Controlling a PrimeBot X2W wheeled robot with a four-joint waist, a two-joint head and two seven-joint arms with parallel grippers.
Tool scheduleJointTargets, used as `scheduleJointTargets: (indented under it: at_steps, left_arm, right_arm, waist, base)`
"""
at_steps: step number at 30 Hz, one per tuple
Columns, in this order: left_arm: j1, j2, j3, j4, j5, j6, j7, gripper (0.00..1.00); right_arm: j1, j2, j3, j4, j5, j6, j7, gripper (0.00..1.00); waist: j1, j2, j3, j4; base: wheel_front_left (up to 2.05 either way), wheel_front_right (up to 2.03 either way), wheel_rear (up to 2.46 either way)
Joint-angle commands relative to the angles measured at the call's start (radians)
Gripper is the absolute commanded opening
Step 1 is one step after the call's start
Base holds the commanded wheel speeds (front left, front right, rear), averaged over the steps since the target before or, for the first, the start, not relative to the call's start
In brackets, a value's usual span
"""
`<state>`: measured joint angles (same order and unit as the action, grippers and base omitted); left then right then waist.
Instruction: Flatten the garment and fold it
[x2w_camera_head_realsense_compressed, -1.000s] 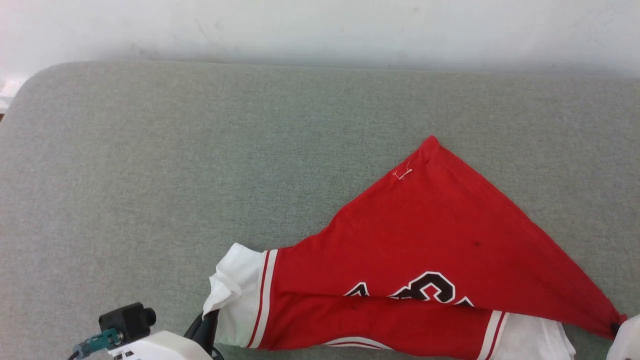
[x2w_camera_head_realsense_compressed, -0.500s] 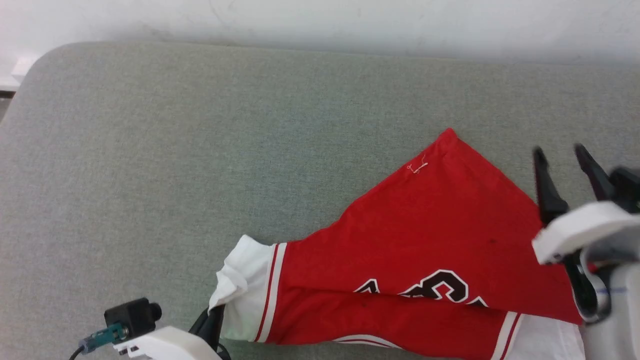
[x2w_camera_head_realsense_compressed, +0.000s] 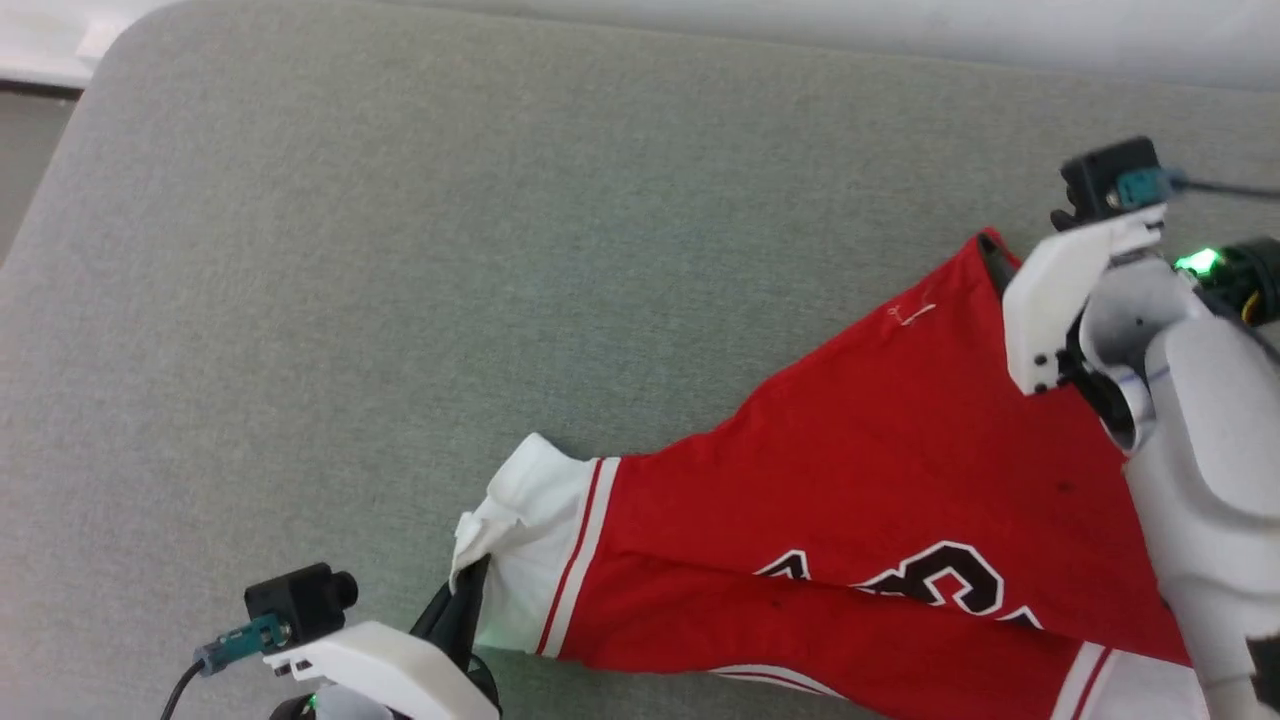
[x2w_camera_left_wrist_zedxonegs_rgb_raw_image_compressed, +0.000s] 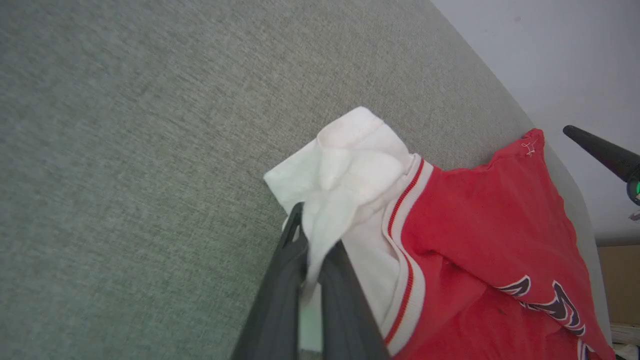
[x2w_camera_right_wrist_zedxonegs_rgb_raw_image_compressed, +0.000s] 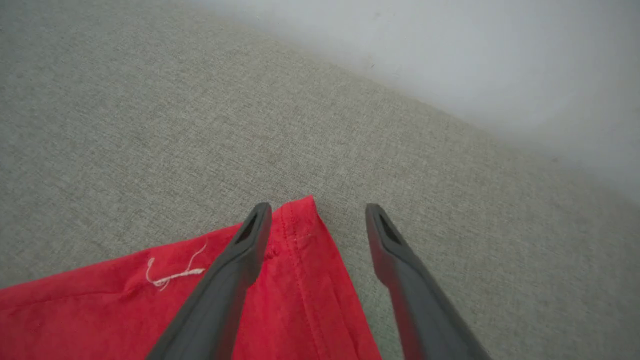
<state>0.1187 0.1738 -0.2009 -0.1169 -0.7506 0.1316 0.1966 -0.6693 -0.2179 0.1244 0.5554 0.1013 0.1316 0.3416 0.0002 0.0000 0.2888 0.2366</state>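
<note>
Red cloth takes up the lower right of my head view: the shirt (x2w_camera_head_realsense_compressed: 860, 500) lies on the grey-green surface (x2w_camera_head_realsense_compressed: 400, 250), pulled into a rough triangle whose far corner (x2w_camera_right_wrist_zedxonegs_rgb_raw_image_compressed: 300, 220) points toward the wall (x2w_camera_right_wrist_zedxonegs_rgb_raw_image_compressed: 450, 50). Its dark, white-outlined print (x2w_camera_head_realsense_compressed: 940, 585) sits near the lower edge, partly tucked under a fold. One white sleeve (x2w_camera_left_wrist_zedxonegs_rgb_raw_image_compressed: 350, 160), edged with thin red stripes, sticks out on the left side of the shirt.

My left gripper (x2w_camera_left_wrist_zedxonegs_rgb_raw_image_compressed: 314, 245) has that sleeve. The two fingers are pressed together with a bunch of white fabric pinched between them, and the cloth crumples just above the tips.

My right gripper (x2w_camera_right_wrist_zedxonegs_rgb_raw_image_compressed: 317, 210) is at the far corner with its fingers spread wide and nothing between them. In the right wrist view the corner lies in the gap: one finger (x2w_camera_right_wrist_zedxonegs_rgb_raw_image_compressed: 235, 265) is over the red hem, the other over bare surface just beside the shirt's edge. I cannot tell whether either tip touches down. A loose white thread (x2w_camera_right_wrist_zedxonegs_rgb_raw_image_compressed: 172, 272) lies on the red cloth just beside the finger over the hem.
</note>
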Motion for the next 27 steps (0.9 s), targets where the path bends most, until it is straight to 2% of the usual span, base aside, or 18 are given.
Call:
scheduleJointTargets:
  at_steps: [1,9,10,12,13,14,16,18,24,27]
  left_arm:
    - [-0.020,-0.006,-0.002,0.005,-0.007,-0.008,-0.008,0.00]
    - [-0.055,-0.026,-0.020,0.046,-0.011,-0.030,-0.030,0.00]
    - [-0.058,-0.028,-0.021,0.051,-0.011,-0.032,-0.032,0.00]
    - [-0.060,-0.031,-0.024,0.059,-0.012,-0.035,-0.035,0.00]
    - [-0.061,-0.031,-0.025,0.062,-0.013,-0.035,-0.037,0.00]
    - [-0.060,-0.031,-0.024,0.065,-0.013,-0.035,-0.038,0.00]
    - [-0.055,-0.029,-0.022,0.070,-0.013,-0.033,-0.041,0.00]
    - [-0.051,-0.025,-0.021,0.073,-0.011,-0.030,-0.040,0.00]
    - [-0.028,-0.008,-0.012,0.061,-0.008,-0.019,-0.038,0.00]
    - [-0.012,0.006,0.002,0.044,-0.003,-0.009,-0.044,0.00]
  right_arm:
    - [-0.028,0.001,0.006,0.020,-0.004,-0.001,0.022,1.00]
    - [-0.159,0.003,0.009,0.187,-0.031,-0.001,0.284,1.00]
    - [-0.165,0.003,0.004,0.202,-0.039,-0.001,0.316,0.95]
    - [-0.172,0.003,-0.007,0.223,-0.059,-0.001,0.378,0.38]
    - [-0.172,0.004,-0.017,0.231,-0.068,-0.001,0.408,0.13]
    - [-0.170,0.007,-0.021,0.236,-0.076,-0.001,0.434,0.00]
    - [-0.162,0.015,-0.028,0.227,-0.083,-0.001,0.452,0.00]
    - [-0.144,0.022,-0.038,0.194,-0.084,-0.001,0.414,0.00]
    - [-0.022,0.055,-0.107,0.040,-0.048,-0.001,0.126,0.00]
    - [0.067,0.075,-0.105,-0.047,-0.018,-0.001,-0.014,0.00]
  waist:
    - [-0.0002,0.0000,0.035,0.036]
    - [-0.0002,0.0000,0.078,0.081]
    - [-0.0002,0.0000,0.080,0.083]
    - [-0.0002,0.0000,0.081,0.086]
    - [-0.0002,0.0000,0.079,0.086]
    - [-0.0002,0.0000,0.076,0.084]
    - [-0.0002,0.0000,0.066,0.078]
    - [-0.0002,0.0000,0.051,0.070]
    - [-0.0002,0.0000,-0.012,0.030]
    - [-0.0002,0.0000,-0.044,0.000]
  base:
    - [0.00,0.00,0.00]
    - [0.00,0.00,0.00]
    - [0.00,0.00,0.00]
    - [0.00,0.00,0.00]
    - [0.00,0.00,0.00]
    - [0.00,0.00,0.00]
    - [0.00,0.00,0.00]
    - [0.00,0.00,0.00]
    - [0.00,0.00,0.00]
    - [0.00,0.00,0.00]
